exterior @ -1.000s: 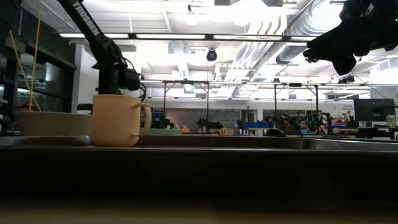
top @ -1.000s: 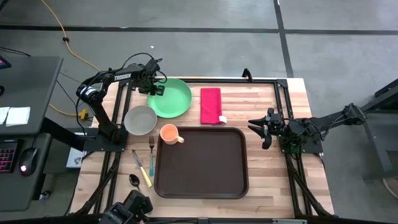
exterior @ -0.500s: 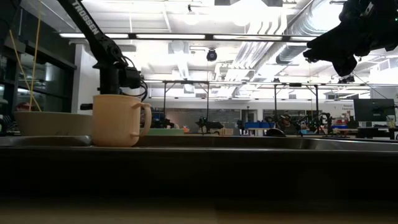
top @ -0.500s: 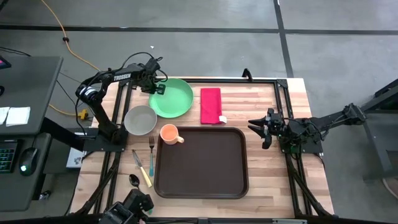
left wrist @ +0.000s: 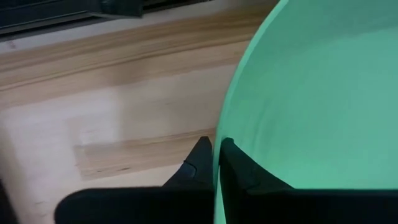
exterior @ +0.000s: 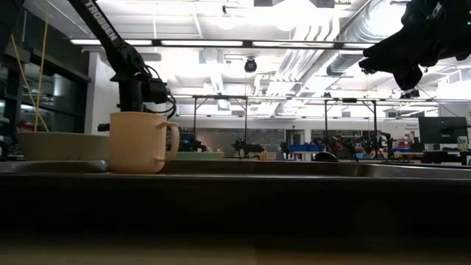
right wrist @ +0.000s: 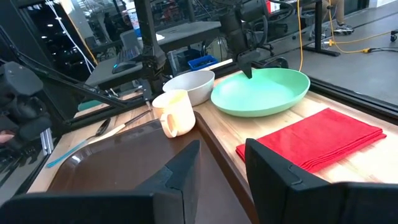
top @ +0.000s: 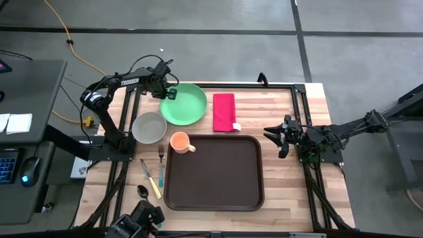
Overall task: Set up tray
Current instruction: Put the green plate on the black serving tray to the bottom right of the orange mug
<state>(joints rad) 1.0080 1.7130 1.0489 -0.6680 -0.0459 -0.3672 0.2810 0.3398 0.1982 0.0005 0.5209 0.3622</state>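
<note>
The dark brown tray (top: pixel 218 192) lies at the table's near middle. A peach cup (top: pixel 180 141) stands at its far left corner. The round green plate (top: pixel 188 106) is beyond the tray. My left gripper (top: pixel 167 95) is at the plate's far left rim, shut on it, and it also shows in the left wrist view (left wrist: pixel 217 148). My right gripper (top: pixel 277 137) hovers open over the table's right part, right of the tray. Its fingers (right wrist: pixel 186 168) point toward the tray and touch nothing. My left gripper pinches the green plate's rim (left wrist: pixel 219 127) at its far left side, one finger inside the plate and one outside. The fingers come from the table's left, slanting down. I cannot tell whether the plate rests on the wood or is lifted.
A folded red napkin (top: pixel 225 112) lies right of the plate. A pale bowl (top: pixel 149 127) stands left of the cup. A fork (top: pixel 160 162), a knife (top: pixel 151 180) and a spoon (top: pixel 143 192) lie left of the tray. Bare wood shows right of the tray.
My left gripper has moved a little toward the table's right, and the green plate has shifted with it toward the red napkin.
</note>
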